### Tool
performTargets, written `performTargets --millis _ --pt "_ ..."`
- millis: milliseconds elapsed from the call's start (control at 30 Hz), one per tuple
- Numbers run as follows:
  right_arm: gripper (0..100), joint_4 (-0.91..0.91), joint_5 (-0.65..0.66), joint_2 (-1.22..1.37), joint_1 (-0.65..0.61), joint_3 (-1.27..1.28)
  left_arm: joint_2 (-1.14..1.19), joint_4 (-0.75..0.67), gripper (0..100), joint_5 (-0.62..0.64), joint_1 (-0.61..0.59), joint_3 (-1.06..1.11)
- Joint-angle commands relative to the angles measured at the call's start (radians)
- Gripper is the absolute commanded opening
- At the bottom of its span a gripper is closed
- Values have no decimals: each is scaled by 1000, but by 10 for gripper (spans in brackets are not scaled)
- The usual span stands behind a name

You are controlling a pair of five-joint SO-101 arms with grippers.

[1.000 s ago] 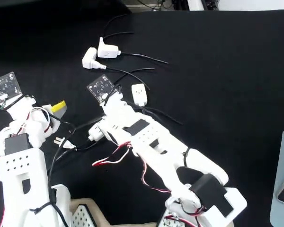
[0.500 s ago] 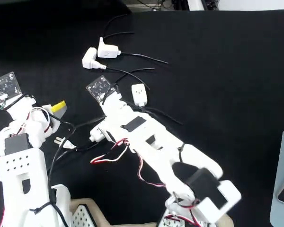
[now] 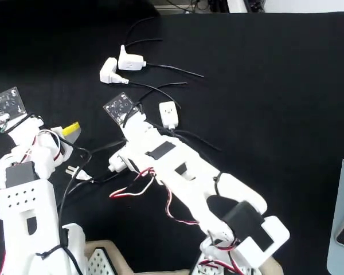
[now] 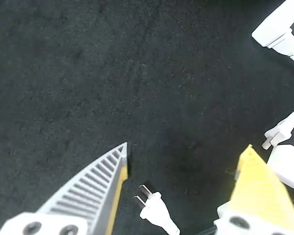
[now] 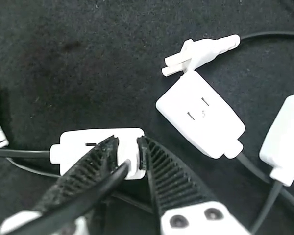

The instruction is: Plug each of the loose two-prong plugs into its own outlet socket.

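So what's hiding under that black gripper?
A white outlet socket lying on the black cloth. The right gripper covers one end, so that part is hidden.

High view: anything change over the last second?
The right arm shifted. Its elbow end swung left in the picture and its wrist board edged slightly left. No grasp or release is visible. The right gripper stays over the white socket. The left arm, the loose plug and the far white connectors stayed put.
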Motion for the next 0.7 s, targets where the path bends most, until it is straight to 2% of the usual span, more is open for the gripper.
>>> performTargets --millis 0,167,300,500,667 --pt "11 -9 6 -142 48 -25 -20 -14 346 6 -10 -8" --pt "11 -11 6 -315 97 -21 -20 -14 346 6 -8 -7" --pt "11 -86 5 -321 97 -30 -20 -18 346 6 -12 -10" --pt "12 -339 5 -139 100 -97 -21 -15 346 6 -71 -31" --pt "12 -368 5 107 117 -321 -21 -14 346 6 -87 -30"
